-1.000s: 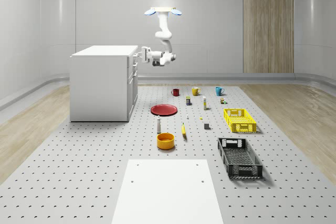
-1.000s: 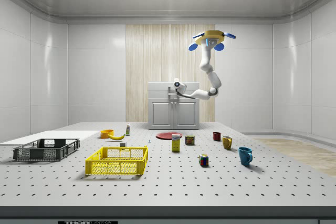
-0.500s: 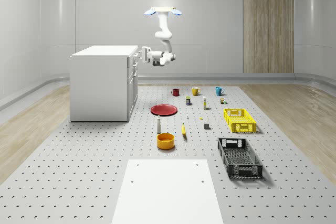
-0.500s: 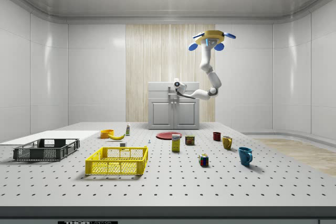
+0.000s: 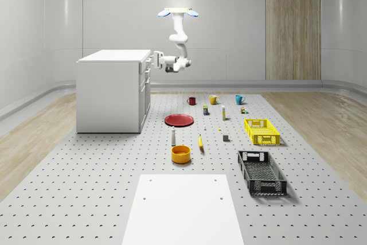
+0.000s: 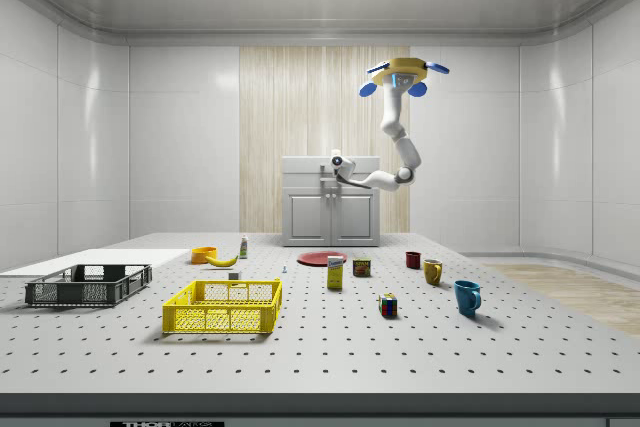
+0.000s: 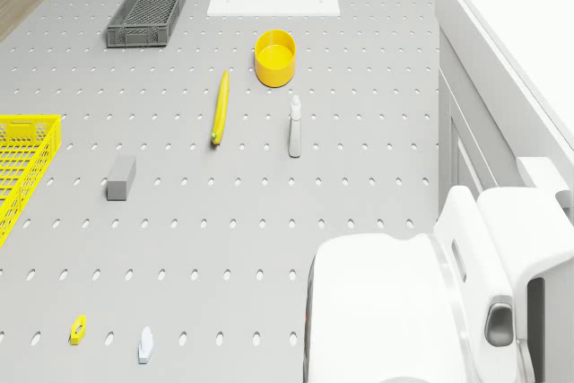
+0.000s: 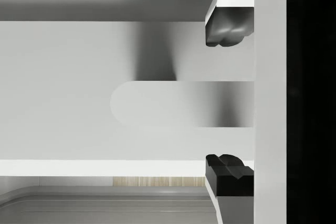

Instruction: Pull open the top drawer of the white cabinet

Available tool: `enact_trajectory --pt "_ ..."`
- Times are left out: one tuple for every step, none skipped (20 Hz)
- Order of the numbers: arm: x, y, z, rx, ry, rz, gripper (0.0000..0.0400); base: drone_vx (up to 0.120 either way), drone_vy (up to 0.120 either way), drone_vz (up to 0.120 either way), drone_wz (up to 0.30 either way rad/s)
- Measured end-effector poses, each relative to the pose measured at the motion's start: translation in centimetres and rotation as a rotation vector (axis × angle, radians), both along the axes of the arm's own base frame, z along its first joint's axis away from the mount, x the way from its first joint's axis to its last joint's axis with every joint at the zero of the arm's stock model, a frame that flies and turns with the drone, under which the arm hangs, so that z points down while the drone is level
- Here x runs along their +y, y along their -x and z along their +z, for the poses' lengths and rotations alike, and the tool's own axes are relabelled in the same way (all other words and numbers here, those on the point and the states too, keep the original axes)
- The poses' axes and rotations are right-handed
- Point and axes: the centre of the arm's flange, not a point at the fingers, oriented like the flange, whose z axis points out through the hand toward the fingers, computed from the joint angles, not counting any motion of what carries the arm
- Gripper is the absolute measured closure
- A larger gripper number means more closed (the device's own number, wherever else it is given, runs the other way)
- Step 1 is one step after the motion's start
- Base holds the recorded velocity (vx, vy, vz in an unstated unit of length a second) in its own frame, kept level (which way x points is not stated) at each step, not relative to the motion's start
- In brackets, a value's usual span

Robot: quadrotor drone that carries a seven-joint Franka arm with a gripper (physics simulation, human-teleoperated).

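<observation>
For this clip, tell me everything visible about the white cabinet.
The white cabinet is a plain, matte, box-shaped unit with a flat top, standing upright on the perforated floor at the whole-scene view's left. In the side view its front shows two lower doors under a drawer row. The drone hovers off its front, and the claw is at the top drawer's front edge. In the wrist view the open fingers straddle a rounded handle; contact cannot be told.

the drone (image 5: 178,12) hovers high in the air, its arm (image 5: 180,41) hanging down and bending sideways at the elbow. the gripper (image 8: 227,100) points level, its dark-tipped fingers (image 8: 226,30) spread apart.
</observation>
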Motion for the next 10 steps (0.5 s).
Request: enact_trajectory --pt "0.0 0.0 0.0 0.0 0.0 0.0 0.014 0.0 0.0 0.0 0.0" --pt "0.1 0.0 0.1 0.0 0.0 0.0 0.0174 0.0 0.0 0.0 0.0" --pt "0.1 0.0 0.1 0.0 0.0 0.0 0.0201 0.0 0.0 0.0 0.0" --pt "0.1 0.0 0.1 0.0 0.0 0.0 0.0222 0.0 0.0 0.0 0.0" --pt "0.1 0.0 0.1 0.0 0.0 0.0 0.0238 0.0 0.0 0.0 0.0" --pt "0.1 0.0 0.1 0.0 0.0 0.0 0.0251 0.0 0.0 0.0 0.0" --pt "0.1 0.0 0.1 0.0 0.0 0.0 0.026 0.0 0.0 0.0 0.0" --pt "0.1 0.0 0.4 0.024 0.005 0.001 0.0237 0.0 0.0 0.0 0.0" --pt "-0.4 0.1 1.2 0.027 0.034 0.012 0.0182 0.0 0.0 0.0 0.0" --pt "-0.5 0.1 1.1 0.011 0.033 0.01 0.02 0.0 0.0 0.0 0.0"
